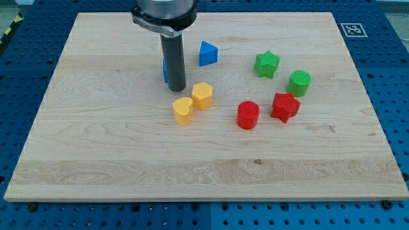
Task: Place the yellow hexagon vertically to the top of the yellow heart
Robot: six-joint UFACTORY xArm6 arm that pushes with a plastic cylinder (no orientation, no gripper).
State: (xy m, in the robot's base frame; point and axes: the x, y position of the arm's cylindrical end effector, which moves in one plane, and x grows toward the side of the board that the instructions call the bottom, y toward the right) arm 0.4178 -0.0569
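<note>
Our arm ends in a bare rod, no claw, holding nothing; my tip [177,89] rests just left of the yellow plastic hexagon [202,95], which touches the yellow plastic heart [183,110]

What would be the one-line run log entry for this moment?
my tip: up-left of yellow hexagon, apart | yellow heart: touching hexagon, down-left of it | blue block: partly hidden behind rod | goal: not yet met

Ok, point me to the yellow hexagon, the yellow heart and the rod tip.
yellow hexagon [202,94], camera view, on its top face.
yellow heart [183,109], camera view, on its top face.
my tip [177,89], camera view, at the rod's lower end, up-left of the hexagon.
</note>
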